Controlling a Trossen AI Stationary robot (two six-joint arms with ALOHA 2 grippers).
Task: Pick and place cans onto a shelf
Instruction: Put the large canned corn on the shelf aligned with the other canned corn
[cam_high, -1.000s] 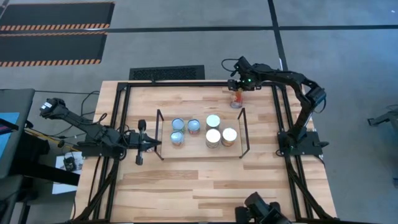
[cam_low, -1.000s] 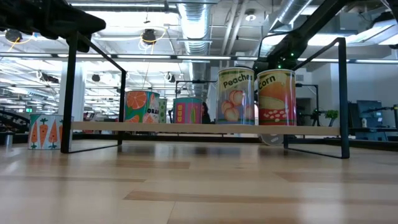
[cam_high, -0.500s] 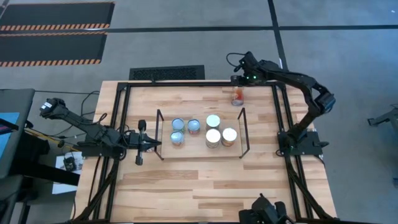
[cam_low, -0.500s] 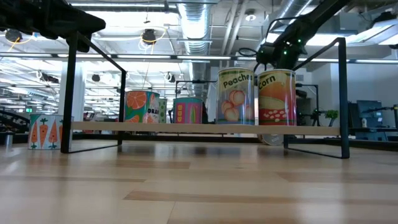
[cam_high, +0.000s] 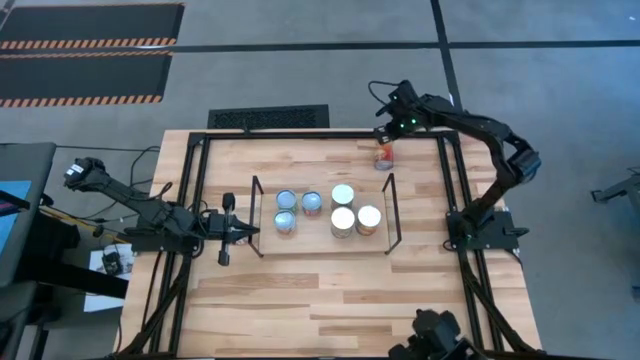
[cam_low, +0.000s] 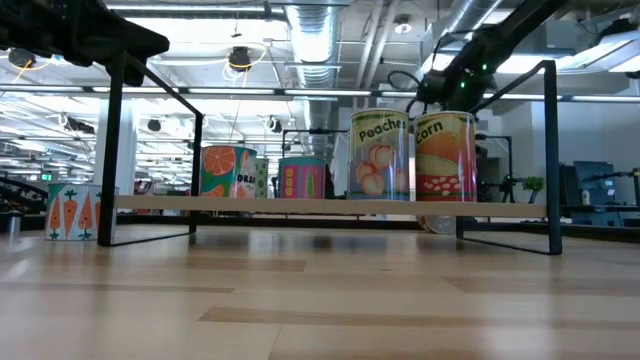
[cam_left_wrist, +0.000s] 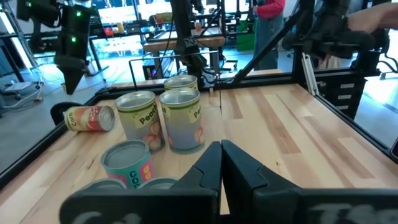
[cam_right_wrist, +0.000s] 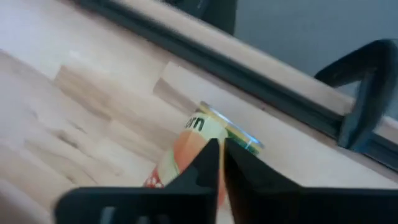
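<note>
Right pincer above a fallen can

Right pincer (cam_high: 388, 130) hovers over a can (cam_high: 383, 155) lying on its side on the table (cam_high: 300, 280), far of the shelf (cam_high: 390, 210), fingers pressed together. Six cans (cam_high: 343, 195) stand on the shelf. Left pincer (cam_high: 247, 231) waits just left of the shelf, pressed together

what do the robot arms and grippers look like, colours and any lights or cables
Both arms are dark, jointed and slim. The right arm has a small green light near its wrist and black cable looping beside it. The left gripper and right gripper each have two black, tapered fingers. The left arm has a rounded dark joint housing at its outer end.
</note>
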